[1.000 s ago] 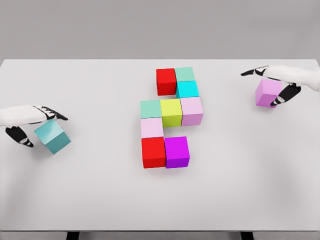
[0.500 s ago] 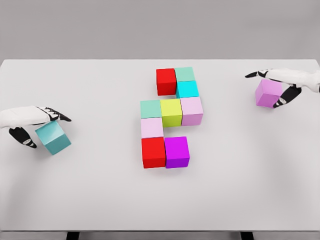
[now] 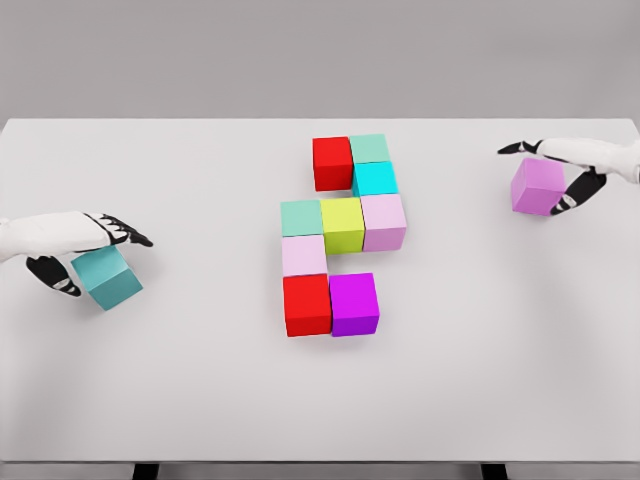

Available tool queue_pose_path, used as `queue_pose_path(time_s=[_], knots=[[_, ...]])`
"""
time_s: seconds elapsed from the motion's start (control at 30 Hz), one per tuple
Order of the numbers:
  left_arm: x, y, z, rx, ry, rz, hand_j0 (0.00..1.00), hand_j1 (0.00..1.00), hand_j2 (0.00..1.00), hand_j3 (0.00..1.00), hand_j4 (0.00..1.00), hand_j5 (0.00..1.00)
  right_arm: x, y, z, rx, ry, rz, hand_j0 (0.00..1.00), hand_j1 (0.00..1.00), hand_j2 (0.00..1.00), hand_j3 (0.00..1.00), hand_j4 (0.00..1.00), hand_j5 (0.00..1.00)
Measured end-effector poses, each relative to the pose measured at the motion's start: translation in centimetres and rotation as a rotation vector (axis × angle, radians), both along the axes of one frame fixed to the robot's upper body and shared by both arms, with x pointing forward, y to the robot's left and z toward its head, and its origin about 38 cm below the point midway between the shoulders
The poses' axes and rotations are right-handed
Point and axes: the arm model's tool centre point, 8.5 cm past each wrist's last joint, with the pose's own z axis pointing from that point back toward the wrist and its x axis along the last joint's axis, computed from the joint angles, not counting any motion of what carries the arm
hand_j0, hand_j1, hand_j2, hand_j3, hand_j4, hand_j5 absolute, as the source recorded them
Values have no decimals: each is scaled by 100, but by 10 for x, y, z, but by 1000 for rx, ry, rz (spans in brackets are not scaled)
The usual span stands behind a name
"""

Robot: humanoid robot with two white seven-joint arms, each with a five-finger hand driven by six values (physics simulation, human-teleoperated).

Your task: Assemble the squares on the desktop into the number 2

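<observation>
Head view: the block cluster (image 3: 340,235) sits mid-worktop (image 3: 200,380), nine cubes touching. Left hand (image 3: 88,250) lies low and flat over the teal cube (image 3: 106,277), fingers loosely spread. Right hand (image 3: 567,170) drapes over the violet cube (image 3: 537,186), fingers relaxed, not gripping.

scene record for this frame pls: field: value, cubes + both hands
table: white desktop
assembled group: nine cubes at centre, red cube at top left, magenta cube at bottom right
loose cubes: teal cube far left; violet cube far right
left hand: over the teal cube, fingers spread
right hand: at the violet cube, fingers spread
shape: 2 incomplete, two cubes still apart
</observation>
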Motion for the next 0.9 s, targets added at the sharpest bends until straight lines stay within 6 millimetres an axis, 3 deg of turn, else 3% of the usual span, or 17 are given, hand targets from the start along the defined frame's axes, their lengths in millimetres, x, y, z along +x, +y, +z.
queue_pose_path(time_s=[0.17, 0.23, 0.37, 0.6, 0.9], knots=[[-2, -4, -2, 8, 6, -16, 87, 87, 87, 87, 87, 87, 1, -3, -3, -10, 11, -15, 100, 100, 100, 100, 100, 100], [-3, -4, -3, 14, 9, -18, 76, 76, 76, 76, 76, 76, 1, -4, -3, -11, 12, -20, 100, 100, 100, 100, 100, 100], [-3, -4, -3, 4, 12, -6, 66, 66, 66, 66, 66, 66, 3, -4, -4, -22, 18, -31, 100, 100, 100, 100, 100, 100], [-3, -2, -3, 4, 15, -1, 35, 35, 35, 35, 35, 35, 4, -4, -8, -29, 27, -38, 100, 100, 100, 100, 100, 100], [3, 0, 3, 27, -5, -7, 38, 38, 38, 38, 38, 38, 4, -4, -7, -25, 24, -43, 67, 67, 67, 67, 67, 67]])
